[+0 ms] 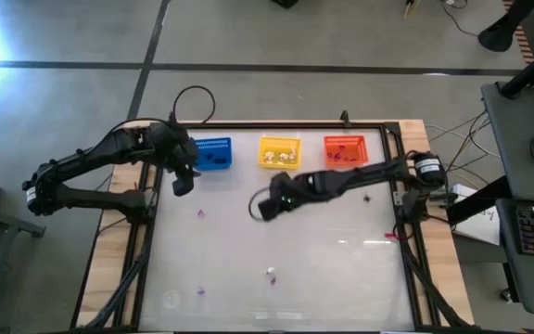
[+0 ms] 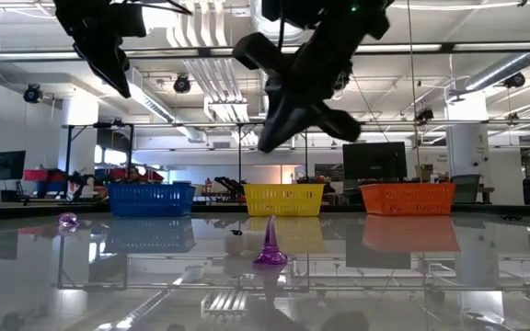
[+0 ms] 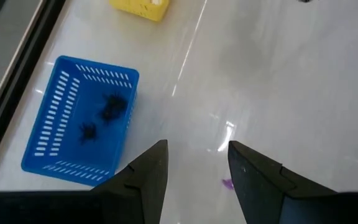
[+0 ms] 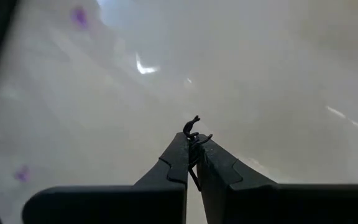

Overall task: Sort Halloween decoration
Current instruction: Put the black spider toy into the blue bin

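1. Black spider trinket (image 4: 192, 130) is pinched at the tips of the clenched right gripper (image 1: 265, 210), above mid-table.
2. Blue basket (image 1: 213, 153), already holding black trinkets, is seen beyond and leftward of that gripper.
3. Left gripper (image 3: 194, 163), spread and empty, is nearer the basket.

My two arms are dark, near black, built of slim jointed links with bulkier housings at the joints; my right arm (image 1: 341, 179) shows a small green light near the wrist and a round pale-capped motor at its base. My left arm (image 1: 100, 162) trails a black cable that loops behind it. Each arm ends in matte black, wedge-shaped fingers (image 3: 148, 177) that taper toward the tips.
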